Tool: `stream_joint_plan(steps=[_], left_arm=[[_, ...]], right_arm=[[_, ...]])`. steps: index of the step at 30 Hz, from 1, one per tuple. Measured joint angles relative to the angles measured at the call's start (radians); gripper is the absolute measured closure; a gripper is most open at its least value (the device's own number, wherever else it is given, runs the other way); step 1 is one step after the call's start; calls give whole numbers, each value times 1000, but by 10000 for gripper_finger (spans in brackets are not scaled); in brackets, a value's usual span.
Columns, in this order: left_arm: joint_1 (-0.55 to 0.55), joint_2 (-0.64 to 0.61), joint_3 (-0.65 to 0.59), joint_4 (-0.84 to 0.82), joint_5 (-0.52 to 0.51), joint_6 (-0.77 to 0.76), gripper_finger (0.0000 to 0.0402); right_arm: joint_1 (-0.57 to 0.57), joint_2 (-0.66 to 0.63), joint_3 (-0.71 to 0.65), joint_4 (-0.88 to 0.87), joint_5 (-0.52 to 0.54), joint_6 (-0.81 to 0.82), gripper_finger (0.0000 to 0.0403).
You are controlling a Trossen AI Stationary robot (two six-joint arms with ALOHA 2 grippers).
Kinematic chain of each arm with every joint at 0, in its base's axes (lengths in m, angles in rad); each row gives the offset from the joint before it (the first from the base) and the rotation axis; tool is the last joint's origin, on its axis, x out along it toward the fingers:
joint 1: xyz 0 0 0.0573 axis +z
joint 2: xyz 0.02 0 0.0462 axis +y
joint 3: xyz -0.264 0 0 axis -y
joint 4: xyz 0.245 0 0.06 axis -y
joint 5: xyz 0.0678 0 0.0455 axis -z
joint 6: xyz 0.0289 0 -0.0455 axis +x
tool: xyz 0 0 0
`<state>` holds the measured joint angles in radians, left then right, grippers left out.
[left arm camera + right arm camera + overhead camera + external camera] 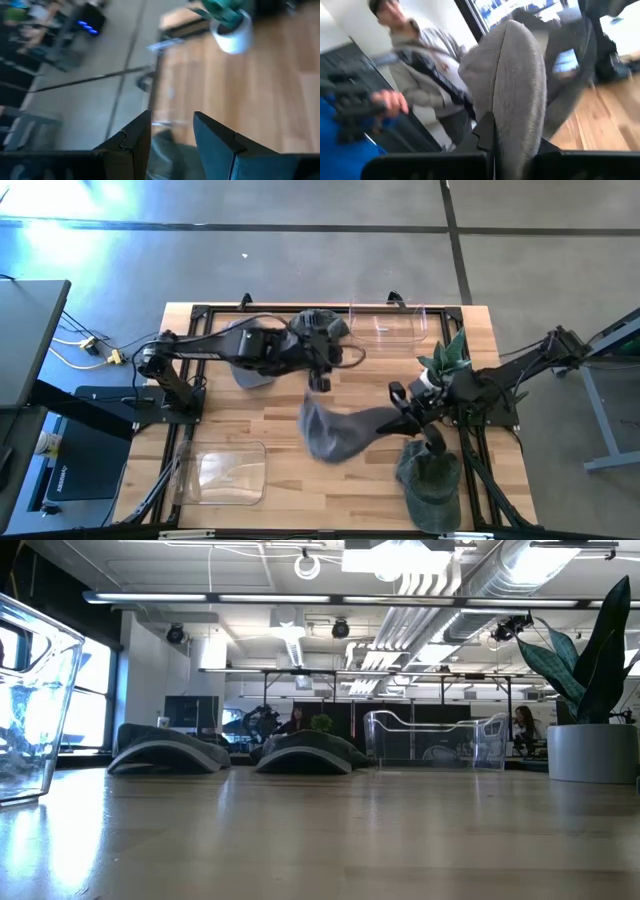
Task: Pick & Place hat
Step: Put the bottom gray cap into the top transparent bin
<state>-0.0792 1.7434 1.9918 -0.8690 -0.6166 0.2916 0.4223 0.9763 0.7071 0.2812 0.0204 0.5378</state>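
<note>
The right gripper (408, 418) is clenched on a grey hat (335, 430) hanging beside the potted plant (447, 358), the left gripper (322, 376) released; carry it level, I judge, avoiding the plant.

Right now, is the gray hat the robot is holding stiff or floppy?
Probably floppy: the hat sags and stretches away from the right gripper pinching it. It looks like soft fabric folding over the fingers in the right wrist view, so likely light and not fragile.
</note>
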Motion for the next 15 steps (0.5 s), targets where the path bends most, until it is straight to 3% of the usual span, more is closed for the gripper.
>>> stream_joint_plan(steps=[6,9,12,15], left_arm=[[-1,-1,97,-1,27,-12,261],[-1,-1,124,-21,51,-113,261],[8,-4,159,-150,30,-230,261],[28,-33,177,-283,-56,-343,261]], right_arm=[[14,2,0,-58,89,5,396],[12,1,0,-16,133,-15,397],[13,-11,0,65,148,-21,394],[34,-44,0,87,238,-42,397]])
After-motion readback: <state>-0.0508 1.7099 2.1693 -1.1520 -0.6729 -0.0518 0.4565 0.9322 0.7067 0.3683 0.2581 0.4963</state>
